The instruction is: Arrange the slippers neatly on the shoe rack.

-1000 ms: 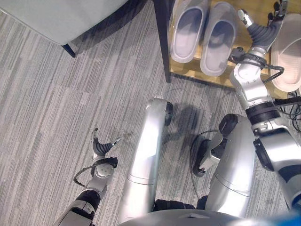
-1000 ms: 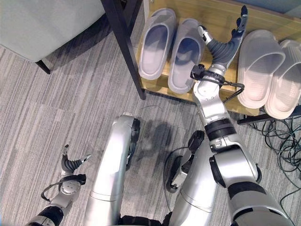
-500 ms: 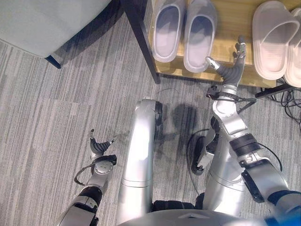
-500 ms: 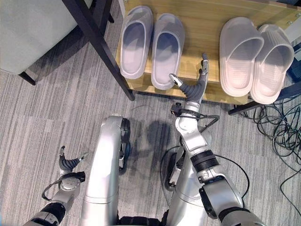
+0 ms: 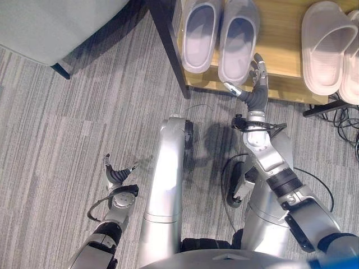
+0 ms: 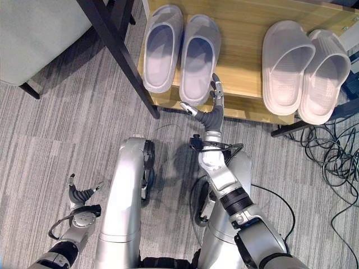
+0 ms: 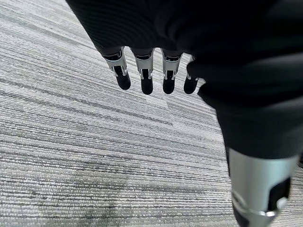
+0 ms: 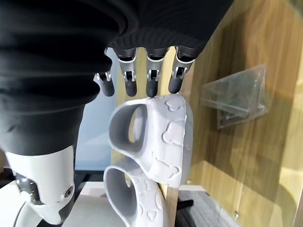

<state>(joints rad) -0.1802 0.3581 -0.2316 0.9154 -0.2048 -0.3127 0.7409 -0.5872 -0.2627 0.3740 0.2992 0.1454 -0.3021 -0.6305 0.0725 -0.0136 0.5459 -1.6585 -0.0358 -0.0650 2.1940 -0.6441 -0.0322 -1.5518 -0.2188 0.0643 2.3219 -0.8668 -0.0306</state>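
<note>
I am holding my right hand (image 6: pixel 210 115) with its fingers straight and spread, gripping nothing, at the front edge of the wooden shoe rack (image 6: pixel 247 28), just beside the heel of the right slipper of the lavender-grey slippers (image 6: pixel 180 50). That pair is lying side by side on the rack's left part, toes pointing away from me; in my right wrist view the fingertips (image 8: pixel 151 89) are sitting close to a heel, though I cannot tell whether they are touching it. The beige slippers (image 6: pixel 305 67) are lying well apart on the rack's right part, also side by side.

Both pairs look placed, so I judge the step to be a final squaring-up. To do it well, I should be pushing with flat fingers on the heel only, gently, so the slipper slides straight back and does not twist against its mate.

My left hand (image 5: pixel 116 177) is hanging relaxed and empty over the grey carpet (image 5: pixel 67 140).
</note>
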